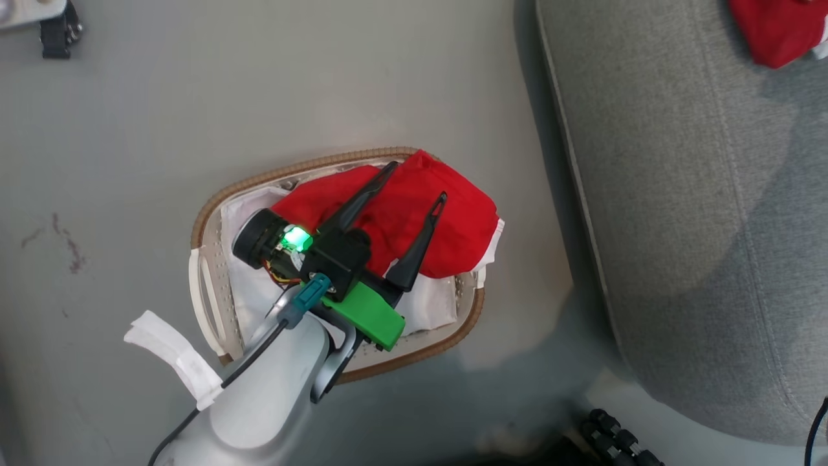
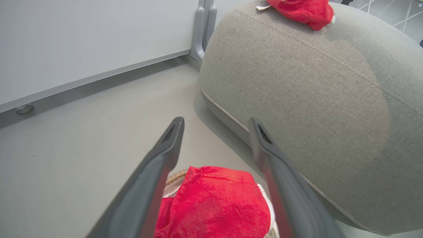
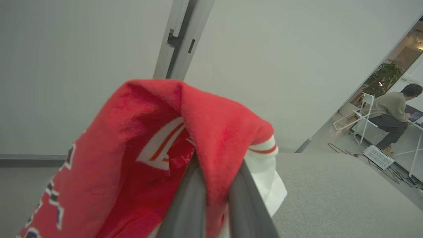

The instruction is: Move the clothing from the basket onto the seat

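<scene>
In the head view a grey floor is lying smooth, carrying reddish stains at 9 o'clock. In the left wrist view a pale wall is running from 9 to 12 o'clock, a metal rail lining its base and a grey post standing at 12. In the right wrist view an opening at 3 o'clock is showing a person sitting on a white chair, a plant behind, and cables trailing below.
</scene>
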You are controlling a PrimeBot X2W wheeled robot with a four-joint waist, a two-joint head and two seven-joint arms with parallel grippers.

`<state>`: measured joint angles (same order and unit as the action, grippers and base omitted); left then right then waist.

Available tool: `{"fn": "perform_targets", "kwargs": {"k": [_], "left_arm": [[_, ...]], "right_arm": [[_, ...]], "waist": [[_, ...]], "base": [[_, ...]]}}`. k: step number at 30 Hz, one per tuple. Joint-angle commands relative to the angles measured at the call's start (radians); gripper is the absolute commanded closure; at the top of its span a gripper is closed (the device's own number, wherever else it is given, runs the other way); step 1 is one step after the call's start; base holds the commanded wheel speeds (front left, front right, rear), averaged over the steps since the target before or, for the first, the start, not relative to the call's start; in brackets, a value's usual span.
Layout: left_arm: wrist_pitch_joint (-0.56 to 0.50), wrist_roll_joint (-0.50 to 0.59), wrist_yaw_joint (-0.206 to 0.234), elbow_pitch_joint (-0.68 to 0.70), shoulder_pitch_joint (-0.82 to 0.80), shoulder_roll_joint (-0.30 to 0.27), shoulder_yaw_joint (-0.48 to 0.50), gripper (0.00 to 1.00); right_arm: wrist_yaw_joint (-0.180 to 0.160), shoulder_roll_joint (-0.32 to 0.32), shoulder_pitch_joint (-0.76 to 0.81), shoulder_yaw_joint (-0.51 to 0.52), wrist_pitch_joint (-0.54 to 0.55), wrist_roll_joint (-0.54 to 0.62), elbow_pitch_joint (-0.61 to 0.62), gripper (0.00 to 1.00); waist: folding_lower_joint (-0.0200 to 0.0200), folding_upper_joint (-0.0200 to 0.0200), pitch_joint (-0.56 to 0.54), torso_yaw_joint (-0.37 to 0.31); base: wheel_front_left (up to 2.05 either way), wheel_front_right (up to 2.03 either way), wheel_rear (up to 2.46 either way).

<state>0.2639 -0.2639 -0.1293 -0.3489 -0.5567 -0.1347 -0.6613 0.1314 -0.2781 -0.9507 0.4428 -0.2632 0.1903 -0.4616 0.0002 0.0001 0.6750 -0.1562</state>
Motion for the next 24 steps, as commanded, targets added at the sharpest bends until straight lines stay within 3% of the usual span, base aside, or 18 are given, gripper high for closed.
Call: {"fn": "perform_targets", "kwargs": {"k": [1, 9, 10, 11, 24], "left_arm": [[0.001, 0.005, -0.002, -0.001, -0.021, -0.010, 0.006, 0.00], [0.001, 0.004, -0.002, -0.011, -0.012, -0.025, 0.006, 0.00], [0.001, 0.001, -0.002, -0.013, -0.011, -0.028, 0.005, 0.00], [0.001, -0.003, -0.002, -0.017, -0.006, -0.029, 0.003, 0.00], [0.001, -0.025, -0.002, 0.002, 0.040, -0.018, 0.071, 0.00]], "right_arm": [[-0.001, 0.006, 0.027, 0.010, -0.002, 0.011, -0.014, 1.00], [-0.001, 0.035, 0.106, 0.042, -0.002, 0.019, -0.059, 1.00], [-0.001, 0.038, 0.115, 0.043, -0.002, 0.018, -0.061, 0.84], [-0.001, 0.037, 0.132, 0.039, -0.002, 0.012, -0.057, 0.00], [-0.001, 0.067, 0.335, 0.036, -0.002, -0.049, 0.017, 0.00]], "waist": [[-0.0002, -0.0001, 0.052, 0.005], [-0.0002, -0.0001, 0.053, -0.032], [-0.0002, -0.0001, 0.050, -0.036], [-0.0002, -0.0001, 0.043, -0.041], [-0.0002, -0.0001, -0.093, -0.029]], "base": [[0.00, 0.00, 0.00], [0.00, 0.00, 0.00], [0.00, 0.00, 0.00], [0.00, 0.00, 0.00], [0.00, 0.00, 0.00]]}}
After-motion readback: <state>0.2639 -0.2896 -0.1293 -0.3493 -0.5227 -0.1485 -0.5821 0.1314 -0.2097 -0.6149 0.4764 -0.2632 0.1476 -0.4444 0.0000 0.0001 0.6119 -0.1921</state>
